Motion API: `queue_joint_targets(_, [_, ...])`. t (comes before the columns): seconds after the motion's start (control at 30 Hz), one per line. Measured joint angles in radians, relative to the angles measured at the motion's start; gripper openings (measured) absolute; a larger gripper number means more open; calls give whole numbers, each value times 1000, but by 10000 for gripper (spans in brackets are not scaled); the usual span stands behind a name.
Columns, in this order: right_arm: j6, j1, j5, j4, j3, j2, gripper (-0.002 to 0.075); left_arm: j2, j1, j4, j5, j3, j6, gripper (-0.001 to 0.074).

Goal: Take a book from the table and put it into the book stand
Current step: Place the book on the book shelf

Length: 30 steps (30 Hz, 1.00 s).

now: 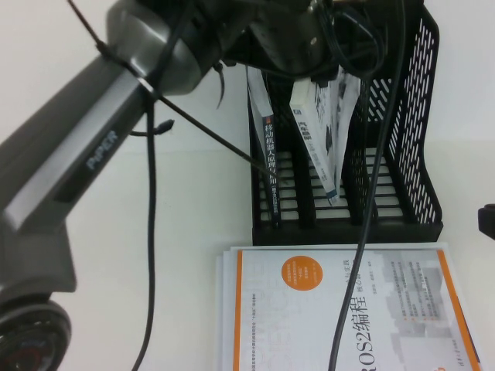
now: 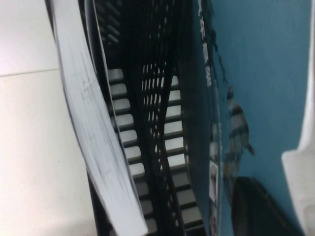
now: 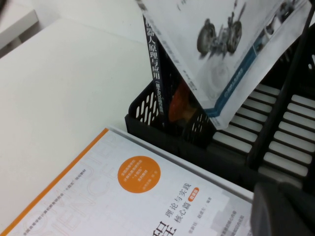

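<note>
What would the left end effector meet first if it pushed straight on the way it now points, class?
Probably the book stand: the left end effector, holding the book, points down into its middle slot. Depth is unclear.

A grey left arm (image 1: 73,147), marked "PIPER" in white, is trailed by black cables (image 1: 151,232) and tied with zip-ties.

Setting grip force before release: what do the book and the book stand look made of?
The book, at the left gripper over the middle slot: paper, seemingly a soft glossy printed cover that bows. The book stand: apparently matte black moulded plastic, with perforated walls and a slotted floor. The right gripper sits at the table's right edge.
</note>
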Motion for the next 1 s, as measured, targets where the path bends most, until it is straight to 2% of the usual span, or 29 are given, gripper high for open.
queue_joint_targets(1.0, [0,0,16,11,0,0,-3,95,0,-1,-50,0,4,113])
